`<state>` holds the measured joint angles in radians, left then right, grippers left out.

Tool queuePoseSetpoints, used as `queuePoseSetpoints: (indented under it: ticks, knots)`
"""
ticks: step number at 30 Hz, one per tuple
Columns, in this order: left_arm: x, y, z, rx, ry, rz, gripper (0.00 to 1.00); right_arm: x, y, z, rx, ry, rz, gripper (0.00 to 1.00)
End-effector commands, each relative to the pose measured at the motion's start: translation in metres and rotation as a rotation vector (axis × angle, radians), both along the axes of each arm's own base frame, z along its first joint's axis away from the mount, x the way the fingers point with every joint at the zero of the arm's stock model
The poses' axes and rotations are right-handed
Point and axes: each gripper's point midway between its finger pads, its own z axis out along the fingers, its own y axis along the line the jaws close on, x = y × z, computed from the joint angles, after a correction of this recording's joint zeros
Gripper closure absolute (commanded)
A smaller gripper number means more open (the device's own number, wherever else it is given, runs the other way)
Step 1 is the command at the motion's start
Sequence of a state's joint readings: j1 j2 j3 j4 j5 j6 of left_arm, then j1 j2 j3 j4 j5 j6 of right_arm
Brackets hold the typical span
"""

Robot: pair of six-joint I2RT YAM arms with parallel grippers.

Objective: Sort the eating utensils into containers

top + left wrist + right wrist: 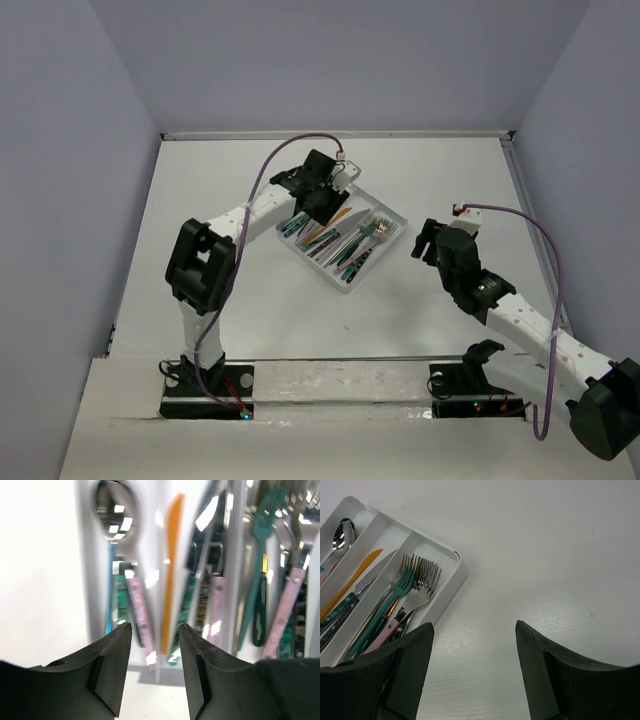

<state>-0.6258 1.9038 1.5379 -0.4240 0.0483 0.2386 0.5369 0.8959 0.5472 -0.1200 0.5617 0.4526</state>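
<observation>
Two robot arms reach over a white tabletop (250, 320), seen from above. A clear whitish tray (377, 258) with three long compartments lies slantwise near the middle of the tabletop. All the utensils in view lie lengthwise inside it. The left arm (262, 205) stretches over the tray's far left end, and its wrist covers that corner. The left wrist camera's picture is blurred, but it shows the left jaws spread apart and holding nothing as they hang above the tray. Beyond them a silver spoon (115, 507) on a blue handle lies in the outer compartment on the left, with a pink handle (141, 612) beside it. An orange knife (172, 555) lies in the middle compartment next to knives with dark teal handles. A teal fork (263, 527) lies in the third compartment among other forks, some with pink handles. The right arm (485, 290) sits to the right of the tray, apart from it. The right jaws are also spread wide and empty, above bare tabletop near the tray's end wall. At that end the silver forks (426, 577) lie with their tines clustered together, all pointing the same way.
</observation>
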Motion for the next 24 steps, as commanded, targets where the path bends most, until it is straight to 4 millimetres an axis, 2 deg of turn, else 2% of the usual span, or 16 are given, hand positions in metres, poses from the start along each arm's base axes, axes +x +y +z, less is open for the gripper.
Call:
queuePoseSetpoints:
  ticks: [1, 2, 3, 5, 6, 7, 8, 9, 10, 12, 13, 14, 17, 18, 20, 24]
  knots:
    - [0.050, 0.067, 0.096, -0.125, -0.209, 0.185, 0.45, 0.007, 0.001, 0.021, 0.030, -0.063, -0.020, 0.27]
    - [0.060, 0.086, 0.097, -0.145, -0.221, 0.236, 0.45, 0.008, 0.001, 0.021, 0.029, -0.062, -0.020, 0.27]
    - [0.075, 0.133, 0.103, -0.169, -0.239, 0.358, 0.45, 0.008, 0.001, 0.018, 0.023, -0.053, -0.022, 0.27]
    - [0.085, 0.182, 0.104, -0.200, -0.268, 0.488, 0.45, 0.009, 0.000, 0.018, 0.019, -0.051, -0.032, 0.25]
    - [0.089, 0.226, 0.103, -0.196, -0.284, 0.586, 0.45, 0.009, 0.000, 0.017, 0.019, -0.047, -0.034, 0.22]
    - [0.088, 0.246, 0.102, -0.196, -0.294, 0.626, 0.45, 0.010, 0.001, 0.014, 0.025, -0.038, -0.035, 0.21]
    - [0.081, 0.262, 0.086, -0.185, -0.272, 0.659, 0.45, 0.011, 0.001, 0.013, 0.029, -0.036, -0.042, 0.19]
    - [0.079, 0.276, 0.091, -0.192, -0.302, 0.682, 0.45, 0.013, 0.002, 0.015, 0.034, -0.037, -0.051, 0.19]
    - [0.069, 0.303, 0.072, -0.172, -0.279, 0.737, 0.45, 0.016, 0.002, 0.011, 0.029, -0.022, -0.061, 0.18]
    - [0.061, 0.319, 0.068, -0.152, -0.303, 0.756, 0.45, 0.020, 0.005, 0.011, 0.037, -0.011, -0.070, 0.18]
    - [0.053, 0.325, 0.054, -0.133, -0.286, 0.768, 0.45, 0.022, 0.006, 0.004, 0.027, 0.012, -0.074, 0.18]
    - [0.049, 0.328, 0.053, -0.122, -0.291, 0.774, 0.44, 0.023, 0.007, 0.002, 0.026, 0.022, -0.077, 0.18]
    - [0.037, 0.330, 0.033, -0.102, -0.263, 0.776, 0.44, 0.028, 0.015, 0.000, 0.020, 0.055, -0.055, 0.18]
    - [0.037, 0.330, 0.033, -0.106, -0.274, 0.774, 0.44, 0.027, 0.014, -0.008, -0.005, 0.091, -0.053, 0.18]
    - [0.034, 0.328, 0.027, -0.109, -0.267, 0.769, 0.44, 0.029, 0.014, -0.012, -0.023, 0.111, -0.060, 0.19]
    - [0.031, 0.326, 0.021, -0.111, -0.253, 0.758, 0.44, 0.028, 0.012, -0.009, -0.002, 0.097, -0.080, 0.19]
